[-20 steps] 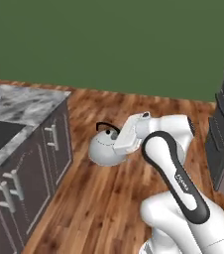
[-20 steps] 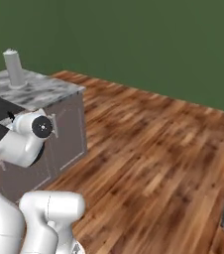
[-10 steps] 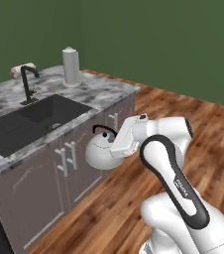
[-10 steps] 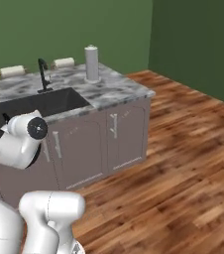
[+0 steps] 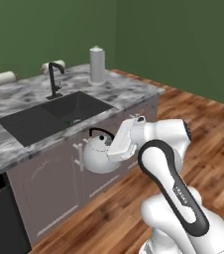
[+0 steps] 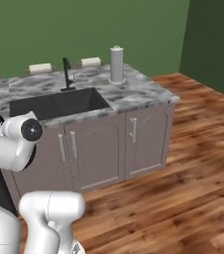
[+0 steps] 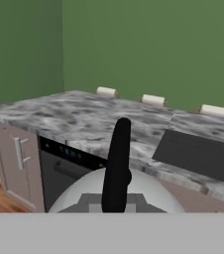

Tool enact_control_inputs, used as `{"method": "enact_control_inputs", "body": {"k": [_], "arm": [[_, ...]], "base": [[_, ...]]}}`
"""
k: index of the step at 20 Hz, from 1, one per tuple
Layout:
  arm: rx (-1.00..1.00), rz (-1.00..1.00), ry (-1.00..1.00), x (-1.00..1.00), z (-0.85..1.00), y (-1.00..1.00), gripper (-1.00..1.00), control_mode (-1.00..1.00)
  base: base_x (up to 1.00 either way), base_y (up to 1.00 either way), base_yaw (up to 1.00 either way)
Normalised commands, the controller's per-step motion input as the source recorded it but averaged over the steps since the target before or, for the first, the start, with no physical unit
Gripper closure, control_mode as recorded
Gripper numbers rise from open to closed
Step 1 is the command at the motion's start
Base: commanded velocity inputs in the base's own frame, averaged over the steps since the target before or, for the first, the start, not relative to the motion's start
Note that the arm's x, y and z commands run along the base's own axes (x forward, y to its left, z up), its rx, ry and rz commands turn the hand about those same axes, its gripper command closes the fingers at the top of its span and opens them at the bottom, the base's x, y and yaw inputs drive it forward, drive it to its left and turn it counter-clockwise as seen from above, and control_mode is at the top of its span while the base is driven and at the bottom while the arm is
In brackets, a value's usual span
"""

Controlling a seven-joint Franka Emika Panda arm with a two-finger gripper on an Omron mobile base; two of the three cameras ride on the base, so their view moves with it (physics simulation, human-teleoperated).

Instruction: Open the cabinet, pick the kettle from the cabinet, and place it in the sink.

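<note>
My gripper [image 5: 114, 148] is shut on the thin black arched handle of the white-silver kettle [image 5: 99, 158]. The kettle hangs in the air in front of the counter's lower doors, below the counter edge and just short of the sink. The sink [image 5: 53, 117] is a black basin in the grey marbled counter, with its slim black faucet [image 5: 54, 81] behind it. In the hand view the kettle's dome [image 7: 84, 191] and handle [image 7: 118, 158] are in front, and the sink [image 7: 198, 155] lies to the right. The wall cabinet is out of view.
A tall grey canister [image 5: 97, 64] stands on the counter [image 5: 129, 92] right of the sink. Paper rolls [image 5: 2, 78] lie along the back edge. A black dishwasher front [image 7: 67, 163] sits under the counter. Wood floor [image 6: 183, 163] spreads to the right.
The whole picture has shifted as the base moved: the sink counter now stands closer and more central. The kettle stays in the shut gripper, now close to the counter's front.
</note>
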Motion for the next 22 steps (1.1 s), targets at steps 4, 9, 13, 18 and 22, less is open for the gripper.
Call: {"method": "enact_control_inputs", "body": {"k": [4, 9, 13, 18, 22], "arm": [[0.0, 0.0, 0.0, 0.0, 0.0, 0.0, 1.0, 1.0], [0.0, 0.0, 0.0, 0.0, 0.0, 0.0, 1.0, 1.0], [0.0, 0.0, 0.0, 0.0, 0.0, 0.0, 1.0, 1.0], [0.0, 0.0, 0.0, 0.0, 0.0, 0.0, 1.0, 1.0], [0.0, 0.0, 0.0, 0.0, 0.0, 0.0, 1.0, 1.0]], "base": [[0.47, -0.16, 0.29], [0.48, -0.18, 0.24], [0.49, -0.2, 0.2], [0.51, -0.19, 0.17], [0.55, -0.19, 0.1]]}}
